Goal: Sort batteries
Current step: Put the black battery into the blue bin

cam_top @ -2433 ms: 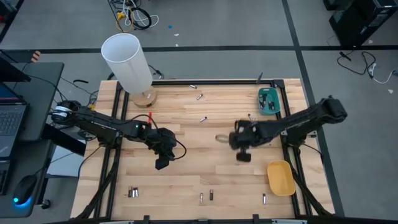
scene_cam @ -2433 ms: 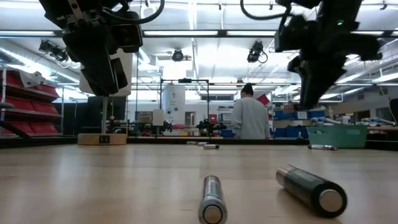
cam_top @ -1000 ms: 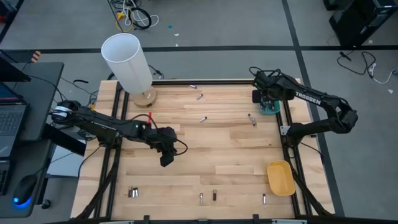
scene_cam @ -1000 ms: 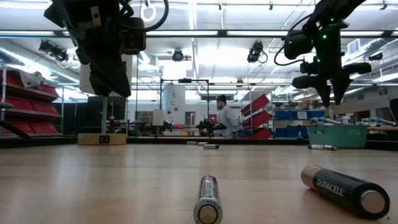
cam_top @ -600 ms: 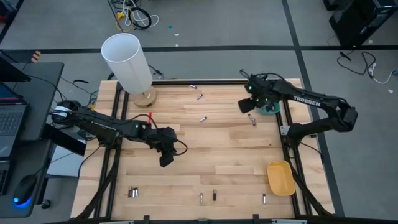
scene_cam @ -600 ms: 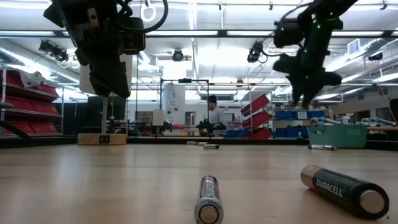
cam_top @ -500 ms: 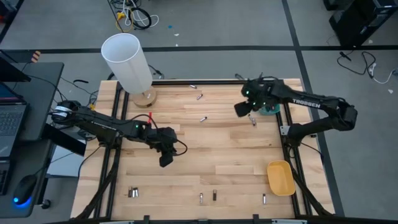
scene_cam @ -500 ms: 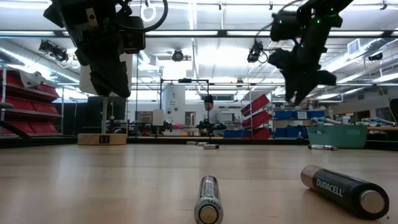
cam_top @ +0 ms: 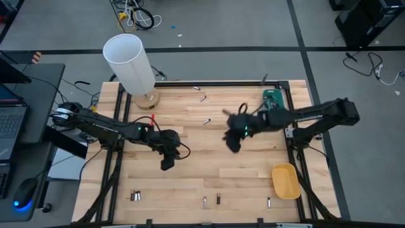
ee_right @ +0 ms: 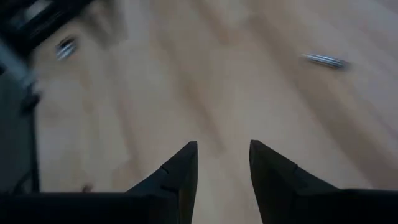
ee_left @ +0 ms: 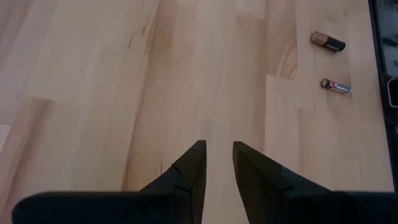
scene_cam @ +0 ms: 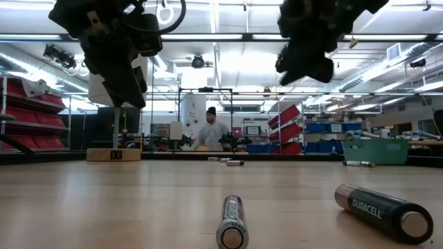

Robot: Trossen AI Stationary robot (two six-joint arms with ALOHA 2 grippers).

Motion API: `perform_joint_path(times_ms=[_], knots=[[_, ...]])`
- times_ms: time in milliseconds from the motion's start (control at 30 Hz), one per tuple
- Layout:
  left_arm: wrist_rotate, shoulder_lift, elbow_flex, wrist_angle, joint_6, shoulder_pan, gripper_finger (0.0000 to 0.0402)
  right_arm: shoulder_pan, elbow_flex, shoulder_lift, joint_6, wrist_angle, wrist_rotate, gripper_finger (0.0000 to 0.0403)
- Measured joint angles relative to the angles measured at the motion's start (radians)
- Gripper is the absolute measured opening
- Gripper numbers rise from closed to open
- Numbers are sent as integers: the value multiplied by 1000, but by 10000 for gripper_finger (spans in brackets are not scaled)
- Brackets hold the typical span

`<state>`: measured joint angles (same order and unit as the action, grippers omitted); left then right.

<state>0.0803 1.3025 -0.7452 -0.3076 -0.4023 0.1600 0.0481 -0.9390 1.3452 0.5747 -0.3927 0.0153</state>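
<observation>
Since half a second ago the right gripper (cam_top: 233, 142) has swung away from the teal tray (cam_top: 274, 100) at the desk's (cam_top: 202, 158) two o'clock corner and now hangs over the middle of the desk, while the left gripper (cam_top: 166, 161) has stayed put at about nine o'clock from centre.

Both sets of jaws stand partly apart and hold nothing: the left wrist view shows bare wood between the left fingers (ee_left: 189, 171), and the right wrist view shows the same between the right fingers (ee_right: 183, 171) (that picture is smeared by motion).

Most of the sorting looks still to do. Batteries (cam_top: 207, 121) lie loose across the desk: three toward twelve o'clock, a cluster (cam_top: 135, 196) at seven o'clock, two (cam_top: 211, 200) at six o'clock and one (cam_top: 268, 202) at five o'clock. The low view shows a silvery cell (scene_cam: 232, 221) and a dark cell (scene_cam: 384, 211) lying near the camera. The yellow tray (cam_top: 286, 180) at four o'clock looks empty; the teal tray holds something dark, but whether those are cells I cannot tell. My judgement: the task is at an early stage, with the right arm between pickups.
</observation>
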Motion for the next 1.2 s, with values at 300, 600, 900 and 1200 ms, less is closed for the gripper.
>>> perform_joint_path(times_ms=[300, 600, 900, 1200], knots=[[25, 0, 0, -18, 75, 0, 94, 233, -9, 219, -309, 317, -25, 130], [44, 0, 0, -60, 85, 0, 94, 326, -123, 403, -598, 268, -169, 130], [44, 0, 0, -66, 53, 0, 94, 372, -272, 539, -990, 75, -227, 131], [28, 0, 0, -65, 29, 0, 94, 400, -301, 576, -1254, 6, -249, 132]])
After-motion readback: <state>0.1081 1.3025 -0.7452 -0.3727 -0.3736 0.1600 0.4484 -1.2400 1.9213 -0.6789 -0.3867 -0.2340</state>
